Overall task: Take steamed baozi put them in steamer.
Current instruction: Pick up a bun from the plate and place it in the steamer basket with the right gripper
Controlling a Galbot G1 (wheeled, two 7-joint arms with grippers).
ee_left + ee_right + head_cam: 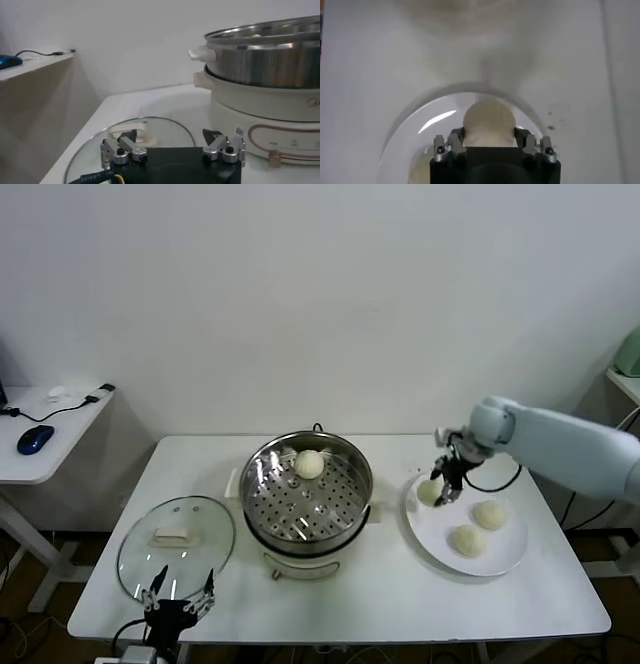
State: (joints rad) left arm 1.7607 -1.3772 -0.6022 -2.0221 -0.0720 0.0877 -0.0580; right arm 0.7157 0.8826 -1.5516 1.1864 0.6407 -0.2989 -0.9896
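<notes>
Your right gripper [446, 482] is over the white plate [500, 562], and its jaws have closed in on the baozi [430, 491] nearest the steamer; in the right wrist view that bun [488, 122] sits squarely between the two fingers, pinched on both flanks and bulging out ahead of them. Call it a grip, though you can't yet tell whether the bun is clear of the plate. Two more buns [480, 527] lie on the plate, toward the robot's right of the held one and well apart from the jaws. One baozi [309, 464] already rests on the perforated tray at the far side of the steamer [260, 529]. Here's what the coming move turns on: the steamer lies to the left of your right gripper, its rim just beside the plate's edge, so you'll likely lift over that rim and travel left. The bun is round, so it has no long axis to worry about. Your left gripper [178, 601] is parked at the table's near edge over the glass lid [150, 549], jaws spread wide, holding nothing. A small label on the steamer's base [239, 131] is too small to read.
</notes>
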